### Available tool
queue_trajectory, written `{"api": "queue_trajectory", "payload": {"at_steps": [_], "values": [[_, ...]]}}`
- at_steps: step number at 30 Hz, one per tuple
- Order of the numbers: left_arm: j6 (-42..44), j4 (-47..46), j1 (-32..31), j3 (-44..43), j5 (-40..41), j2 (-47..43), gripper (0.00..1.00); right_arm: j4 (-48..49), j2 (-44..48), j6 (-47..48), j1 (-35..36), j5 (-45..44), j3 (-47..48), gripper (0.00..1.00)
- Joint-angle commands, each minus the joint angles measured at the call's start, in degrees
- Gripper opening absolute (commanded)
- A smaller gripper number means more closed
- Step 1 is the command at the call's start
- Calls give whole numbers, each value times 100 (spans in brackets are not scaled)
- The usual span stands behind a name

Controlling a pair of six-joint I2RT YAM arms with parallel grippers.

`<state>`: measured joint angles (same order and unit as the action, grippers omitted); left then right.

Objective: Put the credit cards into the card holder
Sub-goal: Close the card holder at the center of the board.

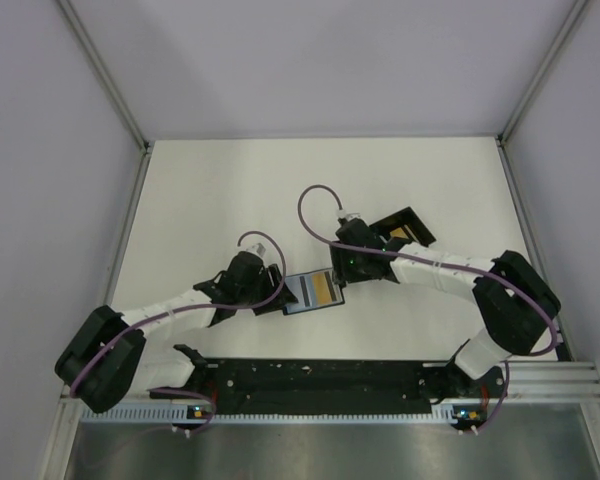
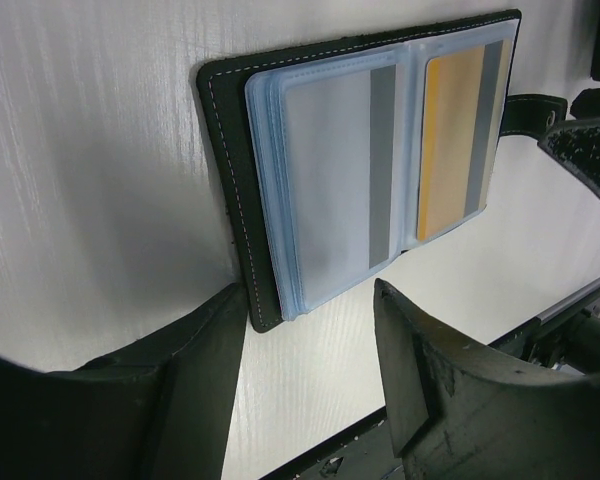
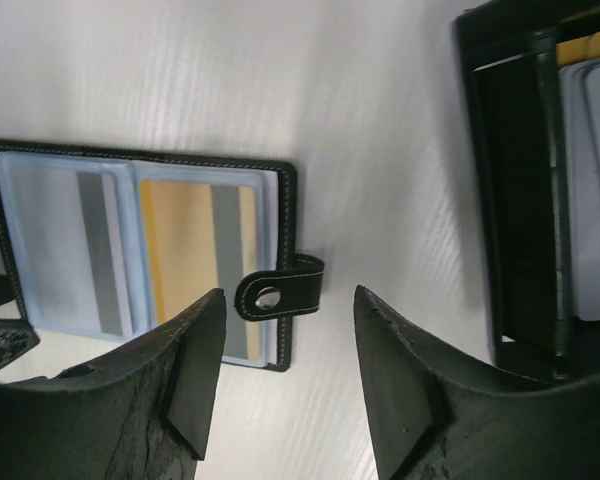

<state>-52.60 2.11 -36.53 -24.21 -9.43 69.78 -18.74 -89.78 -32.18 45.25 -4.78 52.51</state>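
Observation:
The card holder (image 1: pixel 315 292) lies open and flat on the white table, clear sleeves up. One sleeve holds a gold credit card (image 2: pixel 450 150), the other a pale card with a grey stripe (image 2: pixel 340 170). My left gripper (image 2: pixel 310 300) is open just off the holder's near corner (image 2: pixel 265 315), which lies beside one finger, nothing between the jaws. My right gripper (image 3: pixel 290 310) hovers open at the opposite edge, over the snap strap (image 3: pixel 280 292). From the right wrist the gold card (image 3: pixel 195 250) shows beside that strap. In the top view the left gripper (image 1: pixel 278 290) and right gripper (image 1: pixel 346 278) flank the holder.
A larger open black box (image 1: pixel 405 228) stands behind the right gripper; pale cards and a yellow patch (image 3: pixel 590 45) show inside it. White walls close off the sides and back. A black rail (image 1: pixel 320 378) runs along the near edge.

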Motion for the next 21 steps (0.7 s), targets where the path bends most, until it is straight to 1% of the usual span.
{"api": "queue_trajectory", "payload": {"at_steps": [1,3,8,11,12,16,21], "values": [[145,272,-3,30,135,124,59,-130,-145,-34,18,-744,286,52],[153,272,-3,30,135,106,59,-130,-172,1,19,-753,312,47],[127,281,6,48,152,106,58,-174,-93,19,19,-841,269,27],[127,281,6,74,152,89,58,-182,48,2,18,-946,163,20],[127,281,6,83,170,89,58,-182,74,2,27,-964,128,14],[162,299,-3,83,170,89,58,-174,31,72,19,-929,31,1],[162,308,-3,92,187,89,58,89,-31,46,-157,-499,-232,0]]}}
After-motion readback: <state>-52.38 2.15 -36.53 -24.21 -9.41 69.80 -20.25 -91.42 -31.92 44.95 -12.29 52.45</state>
